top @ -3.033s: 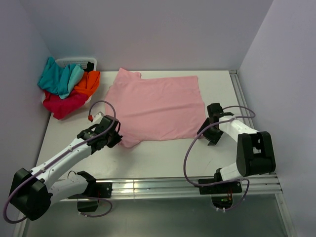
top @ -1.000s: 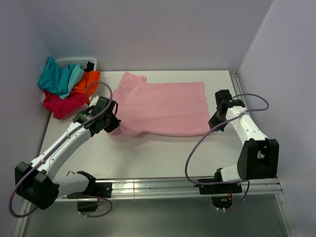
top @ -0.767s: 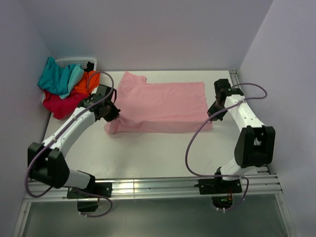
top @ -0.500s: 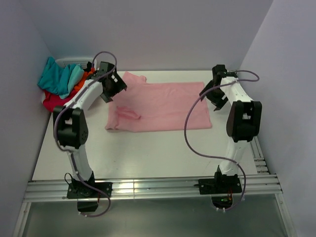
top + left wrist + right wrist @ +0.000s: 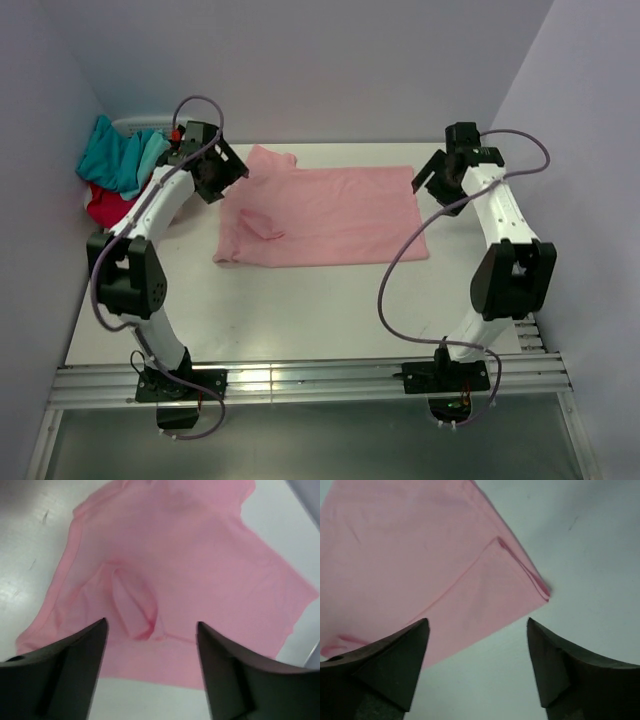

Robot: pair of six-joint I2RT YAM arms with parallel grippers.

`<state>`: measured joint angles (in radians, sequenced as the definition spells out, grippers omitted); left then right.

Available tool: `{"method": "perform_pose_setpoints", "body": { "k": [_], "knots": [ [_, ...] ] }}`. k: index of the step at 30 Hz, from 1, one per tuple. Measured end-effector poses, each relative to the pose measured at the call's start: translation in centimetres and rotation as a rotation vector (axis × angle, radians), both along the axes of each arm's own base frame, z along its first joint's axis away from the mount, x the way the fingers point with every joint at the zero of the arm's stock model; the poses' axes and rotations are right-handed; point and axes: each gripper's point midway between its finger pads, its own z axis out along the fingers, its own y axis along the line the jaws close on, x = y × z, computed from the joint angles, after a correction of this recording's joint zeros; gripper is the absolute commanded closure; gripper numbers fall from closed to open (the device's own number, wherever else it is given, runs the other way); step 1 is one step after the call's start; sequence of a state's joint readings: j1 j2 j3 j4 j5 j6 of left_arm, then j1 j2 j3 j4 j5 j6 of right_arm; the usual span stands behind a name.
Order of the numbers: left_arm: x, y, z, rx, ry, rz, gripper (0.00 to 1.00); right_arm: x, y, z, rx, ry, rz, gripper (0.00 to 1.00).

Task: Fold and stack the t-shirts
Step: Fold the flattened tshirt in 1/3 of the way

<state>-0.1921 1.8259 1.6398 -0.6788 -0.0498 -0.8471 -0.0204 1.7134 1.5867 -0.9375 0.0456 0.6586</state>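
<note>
A light pink t-shirt (image 5: 330, 215) lies folded over on itself in the middle of the white table (image 5: 300, 310), with a bunched sleeve wrinkle (image 5: 132, 610) near its left end. My left gripper (image 5: 225, 180) hangs open above the shirt's far left part, holding nothing; in the left wrist view the gripper (image 5: 150, 627) frames the wrinkle. My right gripper (image 5: 432, 185) is open above the shirt's far right edge; in the right wrist view the gripper (image 5: 477, 622) is over the folded corner (image 5: 540, 587). A teal t-shirt (image 5: 115, 155) and a red t-shirt (image 5: 100, 205) lie piled at the back left.
The pile sits in and over a white basket (image 5: 135, 123) in the back left corner. Walls close in the left, back and right. A metal rail (image 5: 300, 382) runs along the near edge, another rail (image 5: 520, 330) along the right side.
Both grippers carried the pink shirt's near edge a short way toward the far side, opened and let it go, then lifted away toward the back. The shirt now lies folded.
</note>
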Motion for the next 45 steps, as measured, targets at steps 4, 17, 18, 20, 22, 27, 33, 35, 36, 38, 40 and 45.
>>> {"method": "perform_pose_setpoints", "body": {
  "k": [4,17,18,20,22,27,33,35,36,38,40,45],
  "knots": [
    [-5.2,-1.2,-0.9,-0.018,0.018,-0.04,0.77,-3.5,0.4,0.0,0.014,0.002,0.013,0.96],
    [-8.3,-4.6,-12.3,-0.008,0.284,-0.147,1.0,-6.6,-0.4,-3.3,-0.031,0.131,0.0,1.0],
    [-8.2,-4.8,-12.6,-0.008,0.288,-0.15,1.0,-6.6,-0.6,-3.3,-0.037,0.135,-0.002,1.0],
    [-7.7,-5.1,-12.8,-0.01,0.287,-0.153,1.0,-6.8,-0.8,-3.3,-0.047,0.142,-0.007,1.0],
    [-7.3,-5.2,-12.7,-0.012,0.281,-0.153,1.0,-7.0,-1.0,-3.3,-0.059,0.152,-0.012,1.0],
    [-6.8,-5.3,-12.7,-0.011,0.273,-0.152,1.0,-7.4,-1.5,-3.3,-0.088,0.168,-0.024,1.0],
    [-6.6,-5.2,-13.3,0.0,0.289,-0.142,1.0,-7.7,-2.0,-3.6,-0.11,0.193,-0.032,1.0],
    [-6.9,-5.1,-13.1,0.0,0.289,-0.137,1.0,-7.6,-2.1,-3.7,-0.119,0.198,-0.036,1.0],
    [-7.2,-5.0,-13.0,0.001,0.295,-0.133,1.0,-7.6,-2.2,-3.7,-0.122,0.199,-0.037,1.0],
    [-7.4,-4.8,-12.8,0.007,0.292,-0.124,1.0,-7.5,-2.2,-3.9,-0.123,0.203,-0.037,1.0],
    [-7.5,-4.7,-12.6,0.012,0.288,-0.12,1.0,-7.5,-2.2,-4.1,-0.123,0.211,-0.037,1.0],
    [-8.1,-4.4,-13.1,0.022,0.308,-0.113,1.0,-7.4,-2.3,-4.5,-0.129,0.225,-0.038,1.0]
  ]
}}
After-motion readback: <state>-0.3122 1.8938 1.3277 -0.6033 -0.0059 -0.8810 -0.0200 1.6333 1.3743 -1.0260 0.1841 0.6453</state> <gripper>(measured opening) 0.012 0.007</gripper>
